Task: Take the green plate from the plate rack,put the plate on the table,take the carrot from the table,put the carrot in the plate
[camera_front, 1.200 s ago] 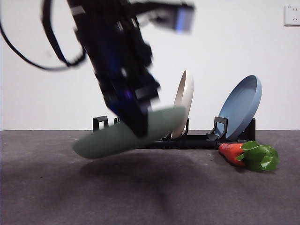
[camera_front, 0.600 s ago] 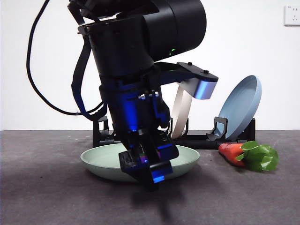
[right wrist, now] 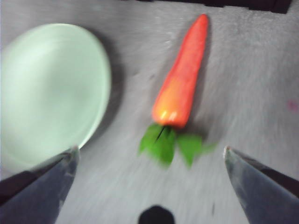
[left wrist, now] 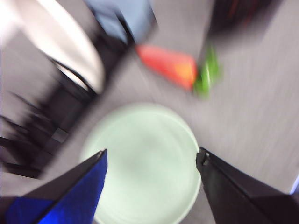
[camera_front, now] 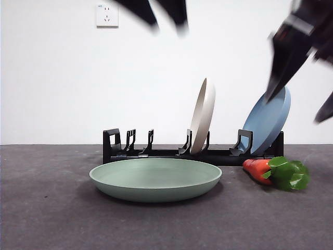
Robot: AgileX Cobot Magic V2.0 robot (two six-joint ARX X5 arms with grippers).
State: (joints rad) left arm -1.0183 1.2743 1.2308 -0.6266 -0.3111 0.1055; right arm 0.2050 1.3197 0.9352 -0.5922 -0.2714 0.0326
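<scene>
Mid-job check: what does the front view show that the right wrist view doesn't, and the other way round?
Only the front view shows the plate rack with the beige-cream plate and the blue plate standing in it, plus a wall socket.

Only the right wrist view shows the carrot's full length from above.

Both show the green plate lying flat on the table, and the carrot beside it, apart from it.
</scene>
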